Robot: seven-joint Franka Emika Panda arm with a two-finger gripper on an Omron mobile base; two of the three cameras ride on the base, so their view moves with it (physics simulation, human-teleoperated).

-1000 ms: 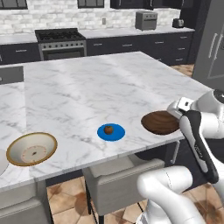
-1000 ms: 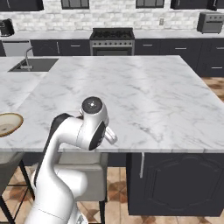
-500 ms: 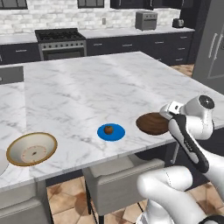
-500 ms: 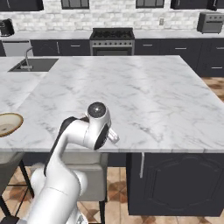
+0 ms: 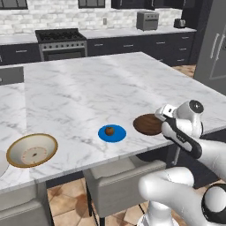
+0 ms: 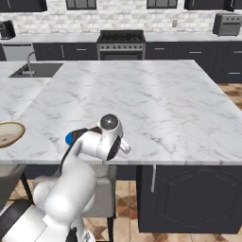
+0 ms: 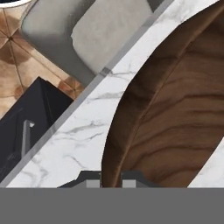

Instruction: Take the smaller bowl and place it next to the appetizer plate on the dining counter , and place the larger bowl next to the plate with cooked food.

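Observation:
The smaller bowl [image 5: 147, 125], dark brown wood, is low at the front of the dining counter [image 5: 88, 84], a short way right of the appetizer plate [image 5: 111, 133]. Whether the bowl touches the marble I cannot tell. My gripper [image 5: 162, 124] is shut on the bowl's right rim. In the hand view, the fingertips [image 7: 89, 178] straddle the rim of the smaller bowl [image 7: 175, 109]. The larger bowl [image 5: 32, 150], cream with a tan rim, sits near the counter's front left and shows again as the larger bowl [image 6: 8, 133]. A white sliver [image 5: 1, 165] at the left edge may be the plate with cooked food.
Grey stools [image 5: 117, 181] stand under the counter's front edge, one stool [image 7: 74, 39] just below the gripper. My own arm [image 6: 101, 142] covers most of the appetizer plate [image 6: 70, 138] in the right base view. A stove [image 5: 59, 42] and dark cabinets line the back wall.
The gripper has carried the wooden bowl leftward along the counter's front edge, closer to the blue plate. The cream bowl and blue plate have stayed put.

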